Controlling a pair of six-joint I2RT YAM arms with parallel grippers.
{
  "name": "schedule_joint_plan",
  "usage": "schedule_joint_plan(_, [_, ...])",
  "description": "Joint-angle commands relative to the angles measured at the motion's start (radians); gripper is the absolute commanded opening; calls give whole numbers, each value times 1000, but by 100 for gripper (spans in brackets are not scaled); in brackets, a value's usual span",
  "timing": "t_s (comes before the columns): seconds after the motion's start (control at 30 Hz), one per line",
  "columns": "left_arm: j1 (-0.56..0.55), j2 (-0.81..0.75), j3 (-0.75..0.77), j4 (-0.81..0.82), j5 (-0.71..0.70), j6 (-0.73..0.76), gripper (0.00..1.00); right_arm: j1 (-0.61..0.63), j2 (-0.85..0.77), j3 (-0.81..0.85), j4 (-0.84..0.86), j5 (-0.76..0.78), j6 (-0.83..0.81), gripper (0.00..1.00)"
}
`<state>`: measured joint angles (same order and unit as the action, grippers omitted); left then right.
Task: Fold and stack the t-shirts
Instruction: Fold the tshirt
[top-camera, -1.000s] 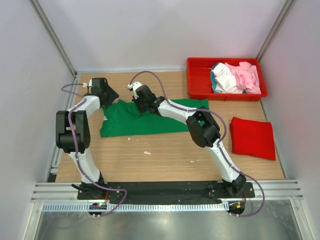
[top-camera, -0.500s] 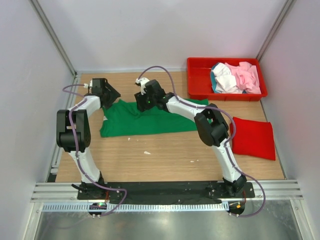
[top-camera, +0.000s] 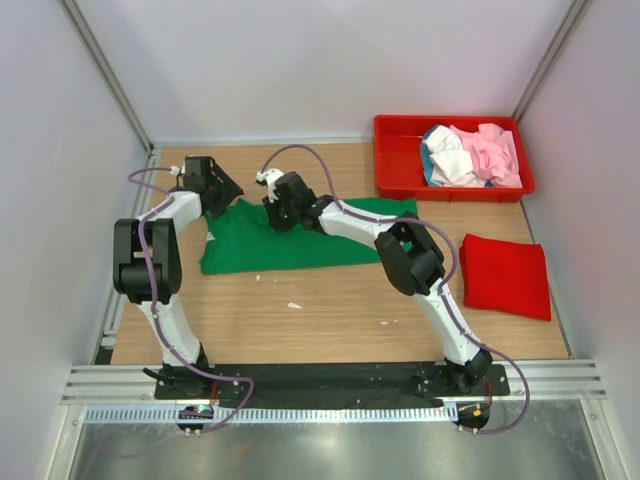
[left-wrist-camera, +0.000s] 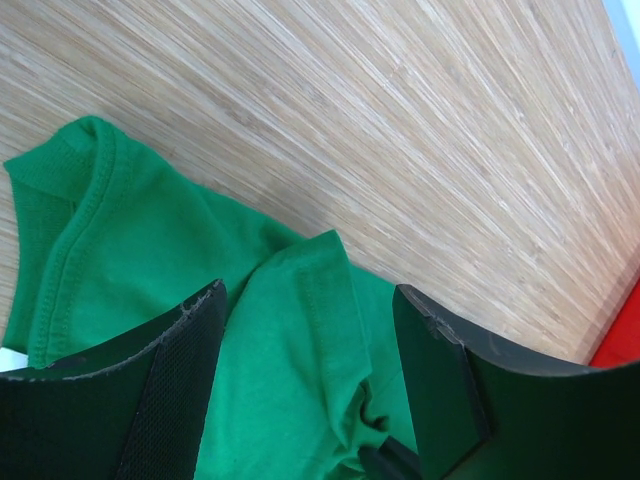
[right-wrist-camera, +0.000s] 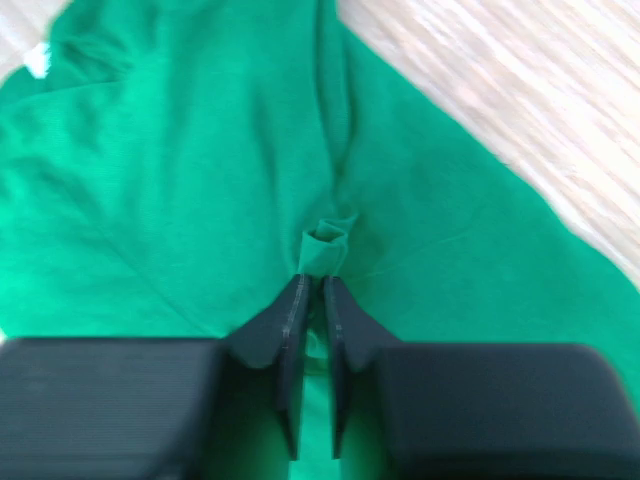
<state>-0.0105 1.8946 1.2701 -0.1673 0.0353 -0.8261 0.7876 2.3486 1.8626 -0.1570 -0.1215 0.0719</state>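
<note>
A bright green t-shirt (top-camera: 300, 240) lies spread on the wooden table, partly folded. My right gripper (top-camera: 280, 212) is down on its upper middle. In the right wrist view the gripper (right-wrist-camera: 313, 285) is shut on a small raised pleat of the green t-shirt (right-wrist-camera: 326, 246). My left gripper (top-camera: 222, 190) hovers over the shirt's top left corner. It is open (left-wrist-camera: 310, 310), with a sleeve hem and the collar (left-wrist-camera: 70, 230) below and nothing held. A red t-shirt (top-camera: 505, 275) lies folded at the right.
A red plastic tray (top-camera: 455, 194) stands at the back right, holding a heap of pink, white and teal shirts (top-camera: 470, 155). Bare wood (top-camera: 330, 310) runs in front of the green shirt. White walls close in the table's sides and back.
Half a second ago the right gripper was lifted and to the right, jaws apart. It has since dropped back to the left onto the green shirt and shut on a pleat. The left arm has barely moved.
</note>
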Motion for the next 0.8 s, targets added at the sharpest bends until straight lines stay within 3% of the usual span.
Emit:
schedule_joint_plan(0.0, [6, 17, 32, 40, 41, 28, 69, -11, -15, 47, 36, 69, -20, 15])
schedule_joint_plan(0.1, [6, 24, 29, 40, 43, 33, 69, -16, -11, 66, 36, 86, -37, 1])
schedule_joint_plan(0.63, [6, 37, 25, 38, 15, 36, 69, -57, -11, 20, 86, 212, 52, 1])
schedule_joint_plan(0.77, [6, 31, 37, 40, 6, 36, 69, -57, 5, 6, 63, 194, 88, 10])
